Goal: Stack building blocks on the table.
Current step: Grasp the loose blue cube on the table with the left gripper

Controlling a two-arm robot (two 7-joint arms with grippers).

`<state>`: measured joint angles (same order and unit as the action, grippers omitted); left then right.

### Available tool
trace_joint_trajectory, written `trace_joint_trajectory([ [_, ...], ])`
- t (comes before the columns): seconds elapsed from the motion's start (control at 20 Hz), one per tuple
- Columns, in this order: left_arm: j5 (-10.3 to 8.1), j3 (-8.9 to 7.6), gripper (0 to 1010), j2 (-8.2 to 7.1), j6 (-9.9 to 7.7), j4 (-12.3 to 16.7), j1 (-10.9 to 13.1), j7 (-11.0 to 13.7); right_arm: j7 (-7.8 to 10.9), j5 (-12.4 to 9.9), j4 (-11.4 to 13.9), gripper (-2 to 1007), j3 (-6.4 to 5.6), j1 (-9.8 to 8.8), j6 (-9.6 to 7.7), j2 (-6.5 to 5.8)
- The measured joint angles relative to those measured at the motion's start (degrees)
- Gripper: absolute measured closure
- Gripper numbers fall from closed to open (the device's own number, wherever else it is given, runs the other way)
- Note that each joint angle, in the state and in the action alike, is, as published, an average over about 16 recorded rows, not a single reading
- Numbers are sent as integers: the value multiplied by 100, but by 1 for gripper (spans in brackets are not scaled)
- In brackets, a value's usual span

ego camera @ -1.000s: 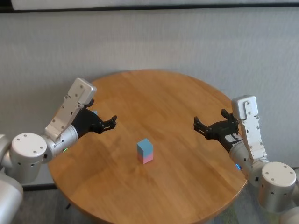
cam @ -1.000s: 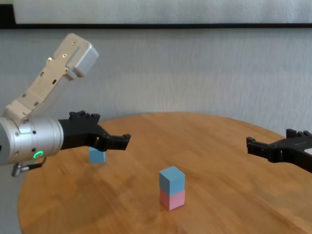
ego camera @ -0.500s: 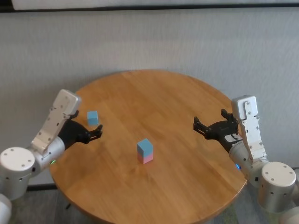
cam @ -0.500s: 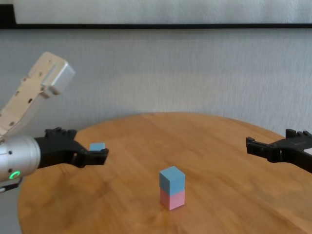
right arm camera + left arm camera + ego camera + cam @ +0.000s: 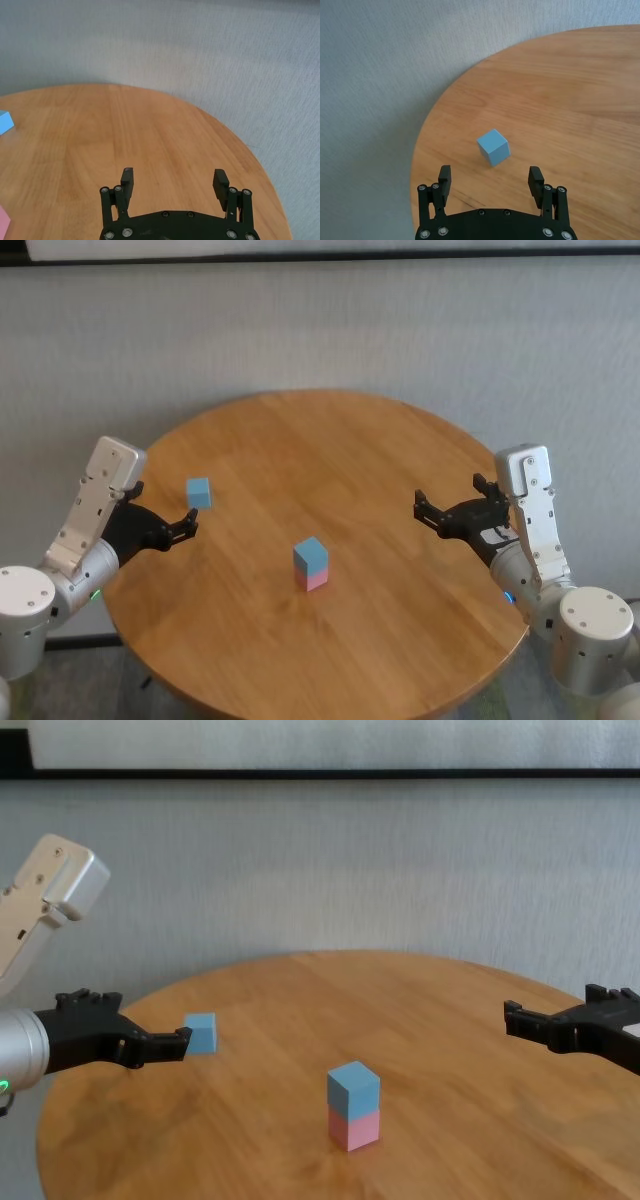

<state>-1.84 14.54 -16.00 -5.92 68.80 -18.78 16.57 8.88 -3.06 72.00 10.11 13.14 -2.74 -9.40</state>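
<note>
Head view: blue block on pink block (image 5: 312,580), mid-surface (image 5: 400,570); loose blue block (image 5: 199,492) near the left edge. Left wrist view: left claw (image 5: 491,179) wide, empty, probably lined up for pickup. Chest view: right claw (image 5: 512,1013) wide, idle.

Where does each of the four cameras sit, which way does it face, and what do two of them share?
Head: high, looking down at the table, stacked blocks, both arms.
Chest: low, looking across; left gripper, right gripper.
Left wrist: behind its open jaws, facing the loose blue block.
Right wrist: behind its open jaws, facing bare tabletop.
Shared: head and chest both show the stack and loose block.
</note>
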Motion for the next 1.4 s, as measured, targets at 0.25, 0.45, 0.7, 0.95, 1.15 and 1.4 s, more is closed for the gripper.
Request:
trace_joint_trajectory([
  [0.25,-117,-50,10,76,128,-134,-35,71,0,-2,0,0,0,0,0,1],
  [0.45,-196,-36,10,142,215,-303,-130,138,-1,-2,0,0,0,0,0,1],
  [0.7,-227,30,10,198,247,-535,-308,183,0,-3,0,0,0,0,0,1],
  [0.95,-169,138,10,217,203,-760,-516,224,-1,-3,0,0,0,0,0,1],
  [1.15,-116,221,10,236,191,-957,-688,272,-1,-3,0,0,0,0,0,1],
  [1.4,-71,307,10,277,212,-1230,-890,333,0,-3,0,0,0,0,0,1],
])
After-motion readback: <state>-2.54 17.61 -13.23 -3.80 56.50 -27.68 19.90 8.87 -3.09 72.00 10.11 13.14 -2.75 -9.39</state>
